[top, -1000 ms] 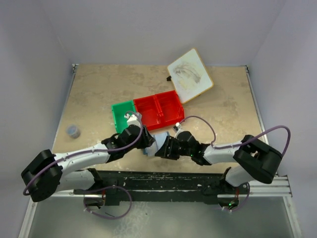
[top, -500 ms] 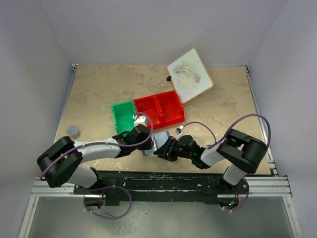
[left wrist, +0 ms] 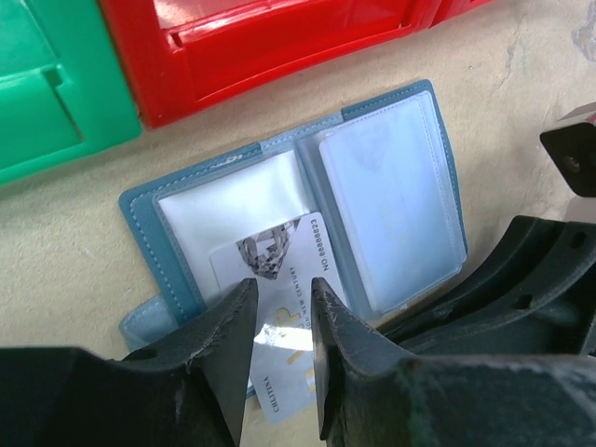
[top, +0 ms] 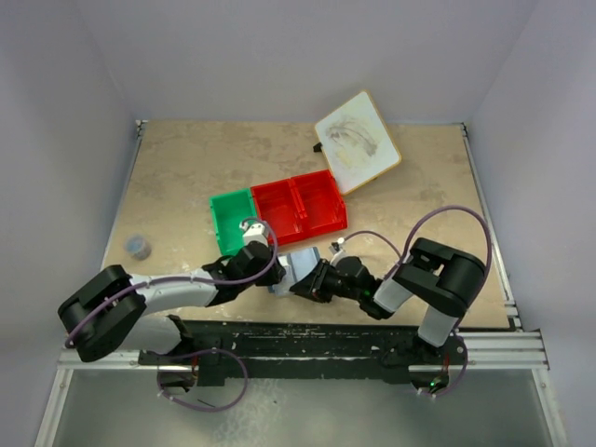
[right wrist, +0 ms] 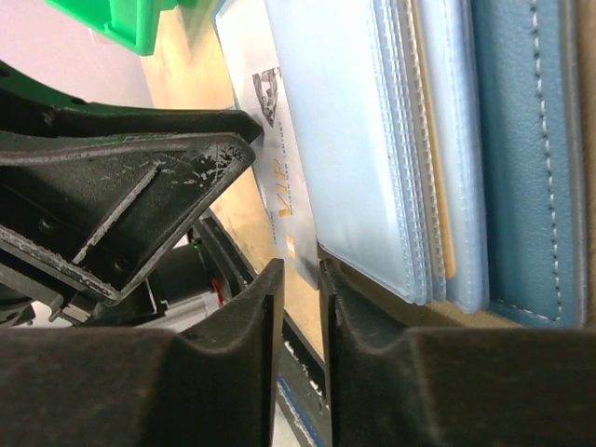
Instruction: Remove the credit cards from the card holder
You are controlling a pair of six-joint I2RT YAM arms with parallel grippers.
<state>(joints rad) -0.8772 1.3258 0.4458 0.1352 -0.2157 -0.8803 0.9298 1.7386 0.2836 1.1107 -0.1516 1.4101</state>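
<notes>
Card holder (left wrist: 382, 196): open, flat on tabletop (left wrist: 65, 242), just before red bin (left wrist: 279, 47) | Progress: white credit card (left wrist: 279, 256) partly drawn from left sleeve, none fully out; tan card edge (right wrist: 430, 158) inside sleeves | Left gripper (left wrist: 279, 284): fingers narrowly parted over white card, nothing clamped | Right gripper (right wrist: 303, 275): nearly closed at card's corner, grip indeterminate

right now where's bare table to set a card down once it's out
Free: table left of the green bin, and right of the red bins. Crowded: near centre, where left gripper and right gripper meet over the card holder.
</notes>
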